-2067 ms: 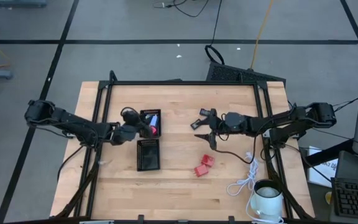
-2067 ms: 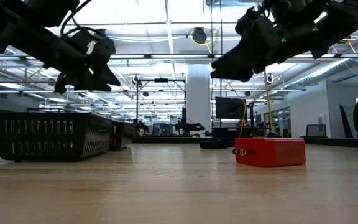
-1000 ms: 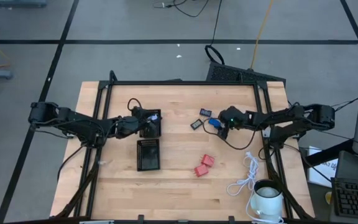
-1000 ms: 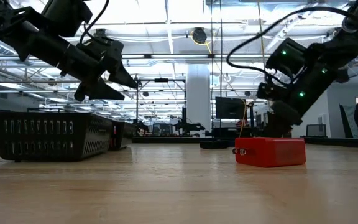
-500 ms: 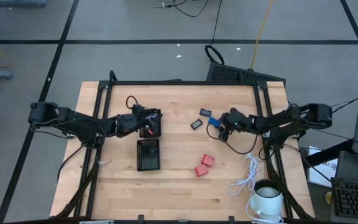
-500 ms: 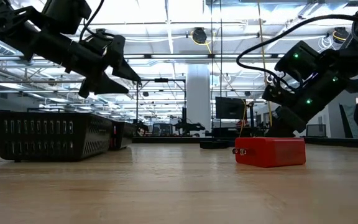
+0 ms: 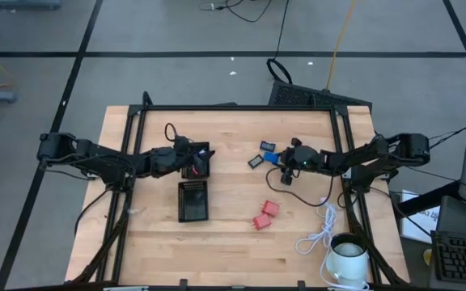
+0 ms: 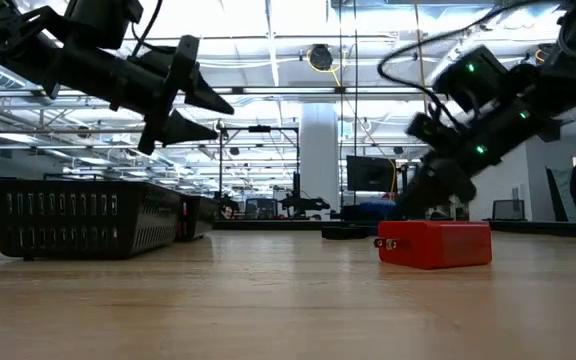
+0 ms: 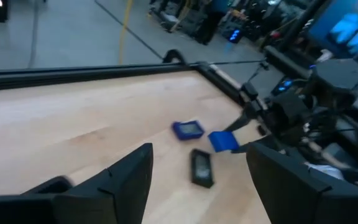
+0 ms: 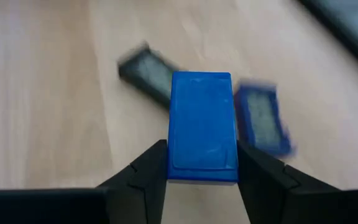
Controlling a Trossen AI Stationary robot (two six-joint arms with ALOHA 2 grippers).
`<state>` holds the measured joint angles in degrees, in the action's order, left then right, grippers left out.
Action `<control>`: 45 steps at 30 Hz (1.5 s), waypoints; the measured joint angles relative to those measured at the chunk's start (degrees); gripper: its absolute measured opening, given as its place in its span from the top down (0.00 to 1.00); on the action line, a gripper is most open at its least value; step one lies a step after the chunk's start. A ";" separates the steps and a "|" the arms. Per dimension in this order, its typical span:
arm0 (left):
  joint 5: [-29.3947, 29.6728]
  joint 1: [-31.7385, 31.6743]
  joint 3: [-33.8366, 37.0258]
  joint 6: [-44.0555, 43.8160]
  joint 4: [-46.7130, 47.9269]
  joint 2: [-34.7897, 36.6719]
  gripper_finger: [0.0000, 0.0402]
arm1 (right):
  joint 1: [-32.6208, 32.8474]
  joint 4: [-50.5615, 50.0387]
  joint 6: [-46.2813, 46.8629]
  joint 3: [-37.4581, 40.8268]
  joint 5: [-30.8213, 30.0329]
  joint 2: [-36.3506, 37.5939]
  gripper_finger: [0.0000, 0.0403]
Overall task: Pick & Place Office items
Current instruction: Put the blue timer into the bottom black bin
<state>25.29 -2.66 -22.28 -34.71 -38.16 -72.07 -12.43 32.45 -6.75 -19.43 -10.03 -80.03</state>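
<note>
My right gripper [image 7: 281, 159] is shut on a blue block [image 10: 202, 124] right of the table's middle. A black piece [image 7: 255, 162] and a flat blue piece [image 7: 267, 146] lie on the wood beside it, toward the table's left. Two red blocks [image 7: 265, 214] rest nearer the near edge; one shows in the low view [image 8: 434, 245]. My left gripper [image 7: 190, 159] hovers open over the far black tray [image 7: 206, 152]; its fingers [image 9: 120, 180] point toward the right arm. A second black tray [image 7: 192, 201] sits just nearer. My right gripper pinches the blue block between its two fingers [image 10: 151, 165], one on each long side [image 10: 174, 143]. The fingers lie along the block's length, which sticks out past their tips. They come slanting down from the table's right. The block is lifted just clear of the wood.
A white coiled cable [image 7: 320, 228] and a white mug [image 7: 347, 257] sit at the near right corner. A black frame rail [image 7: 233, 107] runs along the far edge. Bare wood lies between the trays and the red blocks [image 7: 229, 194].
My right gripper, which pointed down at the wood, has taken hold of the blue block and raised it slightly, tilting toward the table's left. My left gripper has tipped up over the far tray, from slanting down to nearly level, and stays open.
</note>
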 joint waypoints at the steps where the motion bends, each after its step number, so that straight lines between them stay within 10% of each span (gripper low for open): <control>1: -0.19 0.00 0.00 -0.05 -0.64 0.00 0.37 | 0.74 0.13 -1.72 -1.10 -0.55 0.02 0.63; 10: -12.86 -1.73 -1.59 -11.53 -2.59 -1.41 0.38 | 6.41 0.56 -13.96 -12.49 -0.41 0.04 0.63; 36: -19.81 -1.23 -25.24 -8.56 -2.35 -28.04 0.39 | 11.04 0.77 -18.53 -13.72 -4.96 0.04 0.63; 45: -23.49 -3.08 -25.24 -9.17 -2.07 -28.09 0.73 | 11.04 1.09 -18.37 -13.72 -4.91 0.11 0.63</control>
<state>1.80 -5.74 -47.53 -43.88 -40.23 -100.16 -1.39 33.54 -25.12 -33.15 -14.94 -79.92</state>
